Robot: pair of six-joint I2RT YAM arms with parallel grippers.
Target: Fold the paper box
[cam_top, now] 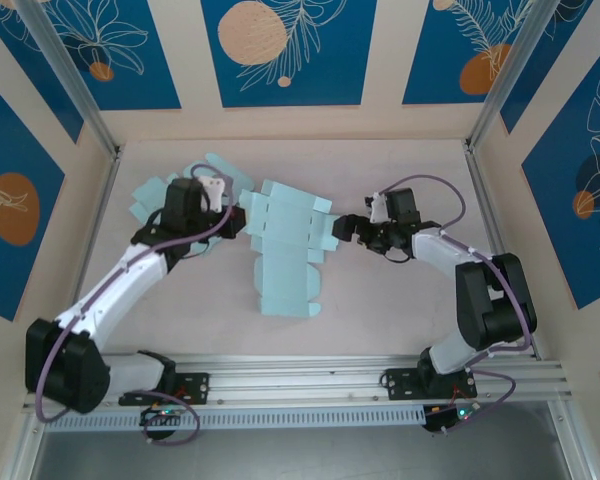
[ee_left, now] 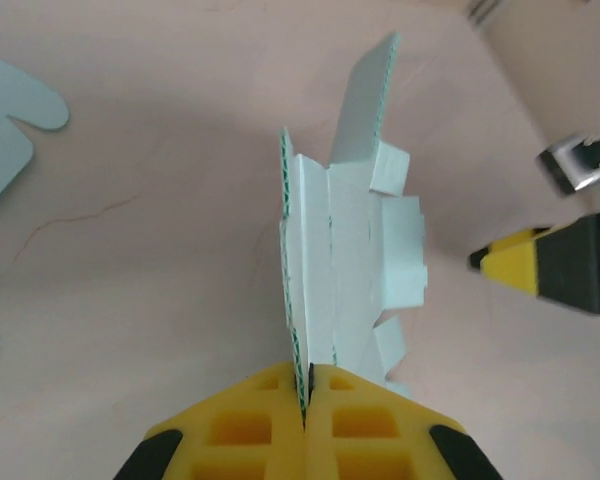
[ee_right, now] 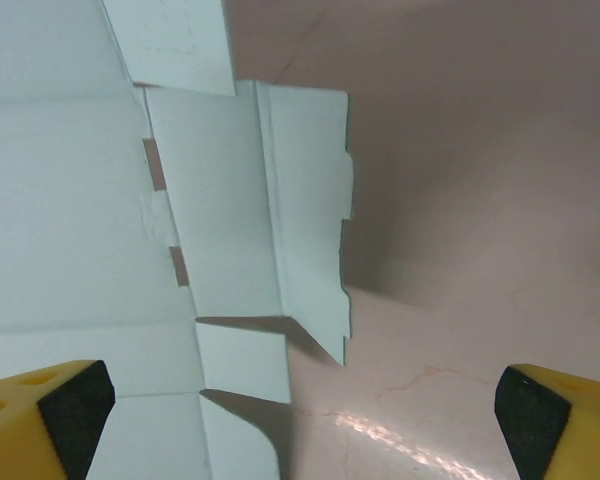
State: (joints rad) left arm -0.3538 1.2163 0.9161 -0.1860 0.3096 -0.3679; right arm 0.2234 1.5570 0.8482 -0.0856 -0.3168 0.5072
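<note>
W/ left claw pinching 1 edge of the paper box blank on the table & right claw wide, empty beside its opposite edge, a hard tug could slip or tear it.

A pale pink surface is carrying a light blue paper box, its near part lying flat around the middle. More light blue cut-outs are lying at the far left.
</note>
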